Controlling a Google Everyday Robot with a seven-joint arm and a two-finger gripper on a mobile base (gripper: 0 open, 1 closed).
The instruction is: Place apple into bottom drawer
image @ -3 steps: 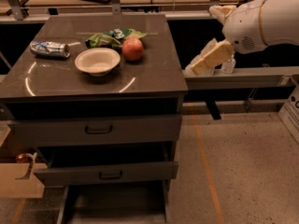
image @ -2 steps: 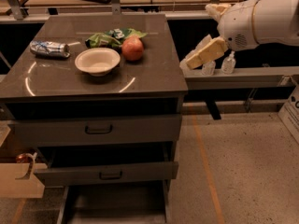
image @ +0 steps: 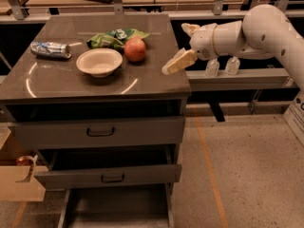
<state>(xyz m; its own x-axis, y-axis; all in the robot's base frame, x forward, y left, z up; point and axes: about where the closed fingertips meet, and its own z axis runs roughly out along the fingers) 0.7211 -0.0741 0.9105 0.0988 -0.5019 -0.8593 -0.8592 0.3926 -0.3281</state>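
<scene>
Apple point(image: 135, 49) sits on the dark grey cabinet top point(image: 61, 82), at 2 o'clock from the white bowl point(image: 99, 61) and just beside it. A crumpled green snack bag point(image: 111, 38) lies at 10 o'clock from the apple, right up against it.

Gripper point(image: 177, 62) hangs over the right edge of the top, at 4 o'clock from the apple and near it, not touching. It carries nothing. It is set wide.

Handling, as a judgement:
- The apple is round, firm and of moderate weight. It won't deform in a grasp.
- Its skin is smooth and glossy, red-pink with paler patches, so it may slip. It can roll if nudged from one side.
- It could bruise if dropped, so lower it in.
- Best hold is across the widest part, from above or from the 3 o'clock side. Bowl and bag crowd the 8 and 10 o'clock sides.

Bottom drawer point(image: 118, 207) is at 6 o'clock in the view, pulled open. It is a grey metal tray with a flat, bare floor and low side walls, so the apple may roll once released.

Elsewhere a shiny, dented, cylindrical metal can point(image: 51, 50) lies on its side at 10 o'clock from the bowl. The bowl looks matte, thin and shallow. The top is smooth with light reflections. The two upper drawers point(image: 99, 132) are grey with dark loop handles.
</scene>
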